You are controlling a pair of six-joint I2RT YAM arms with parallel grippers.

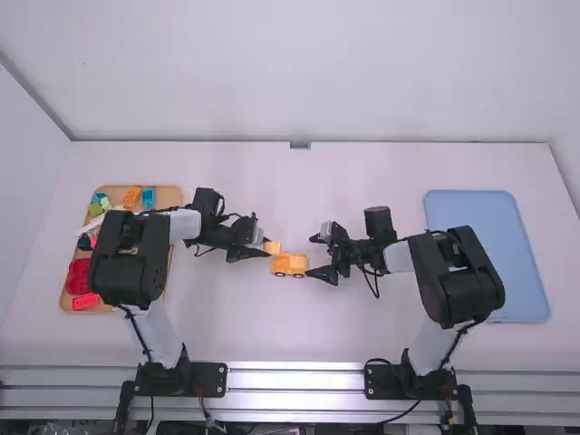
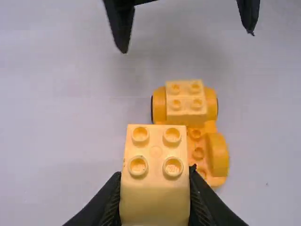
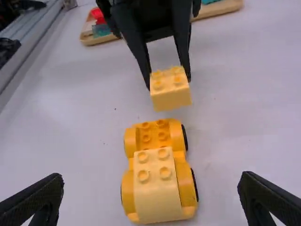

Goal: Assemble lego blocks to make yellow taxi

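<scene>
My left gripper (image 1: 265,248) is shut on a yellow block (image 1: 272,246) at the left end of the yellow car base (image 1: 290,265). In the left wrist view, my left gripper (image 2: 155,188) grips this studded block (image 2: 155,160), which hides part of the base. The right wrist view has the held block (image 3: 170,89) above the table, apart from the wheeled base (image 3: 190,212). Another yellow block (image 3: 157,188) sits on the base's near end. My right gripper (image 1: 319,257) is on the car's right side; in its wrist view, the right gripper (image 3: 150,193) stands open around the car without touching it.
At the far left, a wooden tray (image 1: 174,195) holds red, orange, green and blue pieces, partly under the left arm. A blue tray (image 1: 530,263) lies at the right, beside the right arm.
</scene>
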